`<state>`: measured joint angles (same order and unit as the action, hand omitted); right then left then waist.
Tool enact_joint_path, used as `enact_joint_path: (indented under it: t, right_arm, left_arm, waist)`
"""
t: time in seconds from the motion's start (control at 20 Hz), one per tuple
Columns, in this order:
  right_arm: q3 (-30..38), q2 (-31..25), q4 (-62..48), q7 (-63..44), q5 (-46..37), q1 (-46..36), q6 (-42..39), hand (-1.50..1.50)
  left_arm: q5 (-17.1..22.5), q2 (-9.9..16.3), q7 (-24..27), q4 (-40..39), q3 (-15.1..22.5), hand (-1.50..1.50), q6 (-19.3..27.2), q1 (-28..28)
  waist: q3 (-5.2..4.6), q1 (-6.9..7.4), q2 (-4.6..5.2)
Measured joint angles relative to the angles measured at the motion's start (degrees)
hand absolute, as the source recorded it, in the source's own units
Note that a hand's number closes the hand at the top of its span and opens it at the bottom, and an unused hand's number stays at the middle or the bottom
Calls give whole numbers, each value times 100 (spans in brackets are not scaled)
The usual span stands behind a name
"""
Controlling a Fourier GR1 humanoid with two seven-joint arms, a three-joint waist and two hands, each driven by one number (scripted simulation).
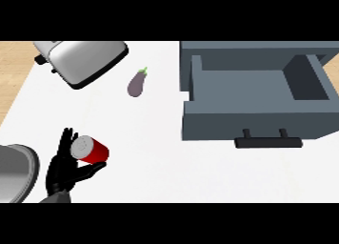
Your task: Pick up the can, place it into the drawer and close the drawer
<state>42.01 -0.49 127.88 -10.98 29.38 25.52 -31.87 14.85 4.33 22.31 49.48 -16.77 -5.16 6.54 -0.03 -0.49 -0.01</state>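
Your left hand [65,167] has fingers and thumb open around the red can [91,149], apparently still standing on the counter [165,157]. The grey drawer [260,112] stands open, well right of your fingertips.

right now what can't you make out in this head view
- Right hand: not in the head view at all.
- Red can with silver lid: its far side is hidden, with the black left hand open around it.
- Round silver pot: cut off by the left edge.
- Silver toaster: top end cut off by the upper band.
- Open grey drawer: whatever lies under its front wall is hidden.
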Motion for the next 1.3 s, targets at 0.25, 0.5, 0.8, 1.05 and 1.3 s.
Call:
enact_joint_path:
  t: [0.25, 0.5, 0.8, 1.05, 1.3]
  right_arm:
    - [47, -78, 13, -153, 138, -24, 56, -150]
    - [115, -88, -1, -268, 246, -58, 34, -150]
    - [165, -62, 228, -473, 411, -43, 140, -150]
    - [40, -22, 141, -350, 241, -98, 187, -150]
    - [125, -45, 167, -297, 430, 88, 119, -150]
  left_arm:
    - [196, -74, -127, -3, 43, 150, -62, 195]
    - [331, -66, -152, -83, 144, 150, -406, 388]
    - [356, -204, -204, 349, 405, 150, -502, 482]
    - [402, -223, -262, 310, 435, 150, -356, 863]
    - [462, -345, -542, 864, 717, 150, -59, 947]
  waist:
    - [2, 9, -3]
    - [1, 9, -2]
    - [3, 15, -6]
    - [3, 9, -3]
    - [3, 12, -10]
